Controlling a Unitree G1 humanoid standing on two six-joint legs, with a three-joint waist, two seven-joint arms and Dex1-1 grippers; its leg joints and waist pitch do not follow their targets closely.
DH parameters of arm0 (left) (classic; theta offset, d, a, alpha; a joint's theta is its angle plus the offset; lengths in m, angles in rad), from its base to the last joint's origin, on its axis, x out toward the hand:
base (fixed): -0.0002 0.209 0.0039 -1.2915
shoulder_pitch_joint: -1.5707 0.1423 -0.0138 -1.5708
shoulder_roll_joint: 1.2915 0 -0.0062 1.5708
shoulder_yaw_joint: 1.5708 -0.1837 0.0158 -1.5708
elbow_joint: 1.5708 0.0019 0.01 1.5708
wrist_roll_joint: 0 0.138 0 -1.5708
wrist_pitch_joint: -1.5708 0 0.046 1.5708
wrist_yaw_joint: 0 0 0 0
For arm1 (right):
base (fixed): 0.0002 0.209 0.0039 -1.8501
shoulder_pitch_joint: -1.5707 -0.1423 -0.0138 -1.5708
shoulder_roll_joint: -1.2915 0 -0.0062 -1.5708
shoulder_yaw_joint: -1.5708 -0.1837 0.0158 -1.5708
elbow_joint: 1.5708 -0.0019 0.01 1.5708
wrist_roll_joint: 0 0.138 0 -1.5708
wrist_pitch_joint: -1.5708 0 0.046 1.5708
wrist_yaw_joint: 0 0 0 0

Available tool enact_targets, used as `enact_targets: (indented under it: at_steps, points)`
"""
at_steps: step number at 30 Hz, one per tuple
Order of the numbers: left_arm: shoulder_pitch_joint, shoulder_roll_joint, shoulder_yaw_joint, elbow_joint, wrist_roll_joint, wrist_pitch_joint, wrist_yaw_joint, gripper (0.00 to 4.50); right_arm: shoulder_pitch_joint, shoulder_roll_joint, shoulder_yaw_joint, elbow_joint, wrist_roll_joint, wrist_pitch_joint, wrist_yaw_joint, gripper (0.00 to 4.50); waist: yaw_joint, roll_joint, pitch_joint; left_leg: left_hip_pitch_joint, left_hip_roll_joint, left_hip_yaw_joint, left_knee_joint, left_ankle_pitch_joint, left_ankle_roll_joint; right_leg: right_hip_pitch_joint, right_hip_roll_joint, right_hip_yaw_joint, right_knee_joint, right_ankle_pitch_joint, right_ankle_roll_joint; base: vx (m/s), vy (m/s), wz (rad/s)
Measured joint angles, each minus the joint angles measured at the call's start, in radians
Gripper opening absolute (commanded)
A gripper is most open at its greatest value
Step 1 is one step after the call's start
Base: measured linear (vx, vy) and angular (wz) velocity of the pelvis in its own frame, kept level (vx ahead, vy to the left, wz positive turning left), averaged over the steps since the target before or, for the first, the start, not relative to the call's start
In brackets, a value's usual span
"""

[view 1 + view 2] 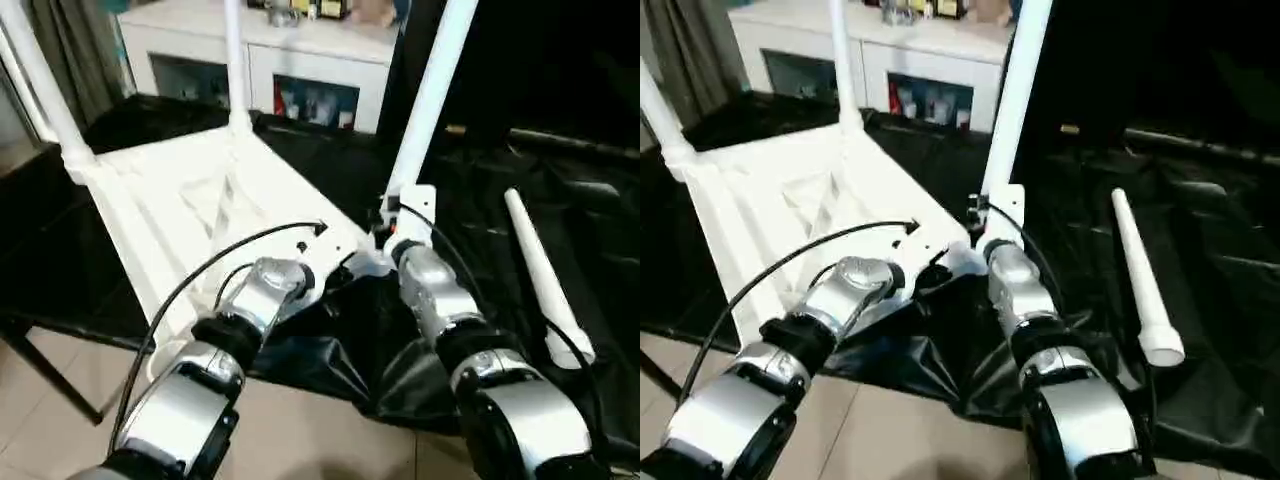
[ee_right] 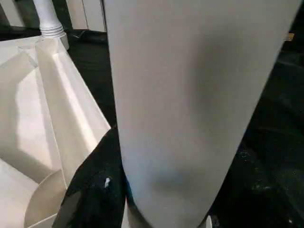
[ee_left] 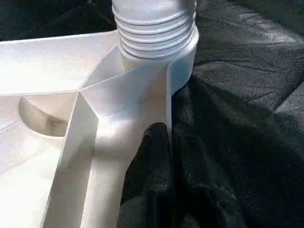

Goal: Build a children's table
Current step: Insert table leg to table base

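Table top inverted on black-covered counter, three legs standing.

Right gripper [image 1: 400, 215] jaws closed around the near-corner leg [image 1: 432, 95]; left gripper [image 3: 166, 156] jaws shut against the table top [image 1: 190, 205] rim beside it. Fourth leg [image 1: 545, 275] lies well right of the table top.

Two silver, rounded forearms [image 1: 180, 400] with black joint bands [image 1: 470, 345] near the wrists. Thin black cable [image 1: 200, 275] arching over the left forearm; black fabric-textured fingers [image 3: 152, 180] on the left gripper.
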Motion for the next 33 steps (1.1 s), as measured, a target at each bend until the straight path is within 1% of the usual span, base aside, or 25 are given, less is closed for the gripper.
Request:
enact_targets:
  at_steps: [2,3,4,8,12,14,16,17,18,19,20,22,24,25,26,27,29,31,33]
  points:
    - [0.0,0.004,0.0,-0.004,0.0,0.003,0.0,0.0,-0.008,0.003,-0.002,0.011,-0.002,-0.004,0.001,1.88,-0.002,0.002,-0.001,-0.004,0.002,-0.005,-0.002,0.0,0.0,0.0,0.0,-0.009,-0.007,0.0,0.0,0.0,0.0,0.0]
    - [0.0,0.007,0.0,-0.007,-0.001,0.003,0.0,0.0,-0.017,0.004,-0.002,0.015,-0.004,-0.007,0.002,1.88,-0.003,0.003,-0.001,-0.009,0.005,-0.007,-0.003,0.0,0.0,-0.001,0.0,-0.015,-0.012,0.0,0.0,0.0,0.0,0.0]
    - [0.0,0.009,0.0,-0.008,-0.002,0.001,0.0,0.0,-0.022,0.004,-0.002,0.019,-0.007,-0.01,0.004,1.88,-0.005,0.004,-0.001,-0.011,0.006,-0.007,-0.003,0.0,0.0,-0.001,0.0,-0.017,-0.014,0.0,0.0,0.0,0.0,0.0]
    - [-0.001,0.012,0.0,-0.008,-0.003,0.001,0.0,0.0,-0.034,0.004,0.001,0.038,-0.023,-0.017,0.018,1.88,-0.019,0.006,0.0,-0.013,0.006,-0.007,-0.002,0.0,0.0,0.0,0.0,-0.018,-0.017,0.0,0.0,0.0,0.0,0.0]
    - [-0.002,0.016,0.003,-0.009,-0.004,-0.003,0.0,0.0,-0.039,0.001,0.001,0.043,-0.027,-0.023,0.042,1.88,-0.024,0.008,0.002,-0.017,0.007,-0.008,-0.004,0.0,0.0,0.001,0.0,-0.023,-0.029,0.0,0.0,0.0,0.0,0.0]
    - [-0.002,0.017,0.003,-0.009,-0.004,-0.006,0.0,0.0,-0.041,-0.003,0.0,0.045,-0.027,-0.023,0.058,2.58,-0.026,0.009,0.002,-0.019,0.006,-0.008,-0.004,0.0,0.0,0.0,-0.001,-0.022,-0.032,0.0,0.0,0.0,0.0,0.0]
    - [-0.006,0.021,0.004,-0.009,-0.004,-0.007,0.0,0.0,-0.035,-0.002,0.0,0.076,-0.029,-0.01,0.073,2.6,-0.029,0.008,0.003,-0.021,0.006,-0.007,-0.004,0.0,0.0,-0.001,-0.001,-0.022,-0.033,0.0,0.0,0.0,0.0,0.0]
    - [-0.008,0.025,0.005,-0.01,-0.006,-0.007,-0.002,0.0,-0.025,0.001,0.0,0.078,-0.03,-0.024,0.079,2.74,-0.029,0.01,0.005,-0.024,0.006,-0.007,-0.004,0.0,0.0,-0.004,-0.001,-0.022,-0.033,0.0,0.0,0.0,0.0,0.0]
    - [-0.011,0.026,0.006,-0.01,-0.006,-0.008,-0.002,0.0,-0.033,-0.004,0.0,0.08,-0.032,-0.023,0.089,2.74,-0.029,0.013,0.006,-0.027,0.006,-0.006,-0.003,0.001,0.001,-0.006,-0.001,-0.02,-0.033,0.0,0.0,0.0,0.0,0.0]
    - [-0.015,0.026,0.006,-0.009,-0.006,-0.007,-0.002,0.0,-0.035,-0.005,-0.001,0.082,-0.033,-0.021,0.093,2.89,-0.029,0.012,0.007,-0.028,0.006,-0.005,-0.004,0.001,0.001,-0.007,-0.001,-0.019,-0.031,0.001,-0.001,0.0,0.0,0.0]
    - [-0.016,0.026,0.007,-0.009,-0.006,-0.008,-0.002,0.0,-0.035,-0.006,-0.001,0.082,-0.034,-0.021,0.098,3.03,-0.029,0.012,0.007,-0.028,0.007,-0.003,-0.004,0.001,0.001,-0.007,-0.001,-0.016,-0.028,0.005,-0.004,0.0,0.0,0.0]
    - [-0.018,0.028,0.008,-0.009,-0.006,-0.01,-0.002,0.0,-0.035,-0.006,-0.002,0.085,-0.035,-0.019,0.099,3.06,-0.028,0.012,0.007,-0.028,0.007,-0.002,-0.004,0.001,0.001,-0.008,-0.001,-0.015,-0.027,0.01,-0.005,0.0,0.0,0.0]
    - [-0.02,0.03,0.009,-0.009,-0.006,-0.015,-0.002,0.0,-0.035,-0.007,-0.002,0.089,-0.036,-0.018,0.108,3.32,-0.026,0.013,0.008,-0.029,0.008,-0.002,-0.004,0.001,0.001,-0.011,-0.001,-0.015,-0.023,0.013,-0.005,0.0,0.0,0.0]
    - [-0.021,0.03,0.009,-0.009,-0.006,-0.018,-0.002,0.0,-0.035,-0.008,-0.002,0.089,-0.036,-0.018,0.114,3.32,-0.025,0.013,0.008,-0.029,0.008,-0.002,-0.004,0.001,0.001,-0.011,-0.001,-0.015,-0.022,0.014,-0.004,0.0,0.0,0.0]
    - [-0.022,0.031,0.009,-0.009,-0.006,-0.02,-0.001,0.0,-0.035,-0.01,-0.002,0.093,-0.036,-0.016,0.124,3.47,-0.025,0.013,0.008,-0.029,0.009,-0.001,-0.004,0.001,0.0,-0.013,-0.001,-0.015,-0.02,0.015,-0.004,0.0,0.0,0.0]
    - [-0.025,0.034,0.01,-0.009,-0.006,-0.022,-0.001,0.0,-0.035,-0.011,-0.002,0.093,-0.036,-0.016,0.134,3.47,-0.025,0.013,0.008,-0.03,0.01,0.001,-0.004,0.002,-0.001,-0.015,-0.001,-0.014,-0.016,0.015,-0.005,0.0,0.0,0.0]
    - [-0.03,0.043,0.011,-0.008,-0.006,-0.027,-0.001,0.0,-0.035,-0.012,-0.002,0.093,-0.036,-0.016,0.159,3.76,-0.025,0.011,0.009,-0.031,0.01,0.003,-0.003,0.004,-0.004,-0.019,-0.002,-0.013,-0.011,0.025,-0.005,0.0,0.0,0.0]
    - [-0.031,0.053,0.011,-0.007,-0.006,-0.049,-0.007,0.0,-0.03,-0.023,0.006,0.079,-0.038,-0.016,0.201,3.83,-0.023,0.012,0.009,-0.031,0.014,0.004,-0.003,0.004,-0.003,-0.02,-0.001,-0.014,-0.009,0.032,0.001,0.026,-0.017,0.02]
    - [-0.031,0.061,0.014,-0.009,-0.006,-0.069,-0.023,0.0,-0.017,-0.036,0.017,0.046,-0.05,-0.014,0.238,3.96,-0.02,0.012,0.01,-0.032,0.018,0.006,-0.005,0.007,0.002,-0.024,0.0,-0.015,-0.001,0.034,0.002,0.057,-0.035,0.04]
